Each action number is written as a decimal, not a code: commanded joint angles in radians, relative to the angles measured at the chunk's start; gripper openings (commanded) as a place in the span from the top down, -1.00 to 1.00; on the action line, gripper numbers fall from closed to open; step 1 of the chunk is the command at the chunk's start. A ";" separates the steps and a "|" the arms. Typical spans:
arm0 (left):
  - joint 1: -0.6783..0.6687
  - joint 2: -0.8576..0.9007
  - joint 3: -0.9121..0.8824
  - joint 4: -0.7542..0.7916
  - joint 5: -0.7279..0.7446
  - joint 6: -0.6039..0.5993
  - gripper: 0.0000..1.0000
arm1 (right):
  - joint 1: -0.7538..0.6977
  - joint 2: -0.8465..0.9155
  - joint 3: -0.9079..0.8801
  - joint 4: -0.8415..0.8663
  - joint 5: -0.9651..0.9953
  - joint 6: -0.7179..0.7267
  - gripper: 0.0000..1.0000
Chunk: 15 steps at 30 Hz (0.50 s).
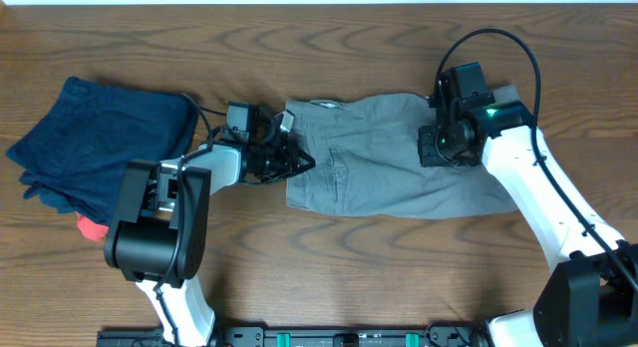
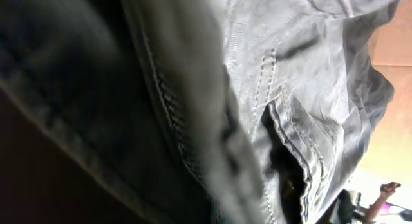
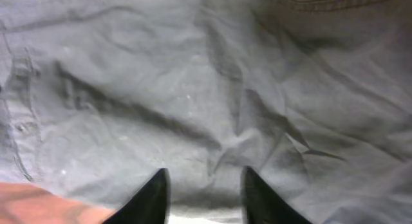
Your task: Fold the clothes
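The grey shorts (image 1: 389, 163) lie spread flat on the wooden table in the middle of the overhead view. My left gripper (image 1: 291, 160) is at their left edge, on the waistband, and looks shut on the cloth. In the left wrist view the grey fabric (image 2: 283, 76), with its seams, fills the frame and hides the fingers. My right gripper (image 1: 446, 146) hovers over the right part of the shorts. In the right wrist view its two black fingers (image 3: 205, 185) are apart, well above the wrinkled grey cloth (image 3: 193, 89), and hold nothing.
A folded navy-blue garment (image 1: 100, 138) lies at the far left of the table, with a small red cloth (image 1: 92, 227) sticking out below it. Bare wood (image 1: 359, 267) shows in front of the shorts.
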 commanded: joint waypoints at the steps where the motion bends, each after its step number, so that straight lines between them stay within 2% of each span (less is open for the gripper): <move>1: 0.046 -0.039 -0.010 -0.092 -0.015 0.015 0.88 | 0.008 -0.006 0.003 0.002 -0.036 -0.015 0.65; 3: 0.074 -0.090 -0.010 -0.171 -0.022 0.023 0.89 | 0.009 -0.002 -0.002 -0.001 -0.039 -0.015 0.86; 5: 0.097 -0.154 -0.010 -0.250 -0.033 0.035 0.88 | 0.014 0.005 -0.013 0.000 -0.078 -0.042 0.92; 9: 0.140 -0.342 -0.010 -0.400 -0.034 0.040 0.88 | 0.042 0.049 -0.037 0.006 -0.175 -0.076 0.92; 15: 0.144 -0.586 -0.009 -0.449 -0.034 0.040 0.88 | 0.157 0.156 -0.080 0.072 -0.278 -0.075 0.93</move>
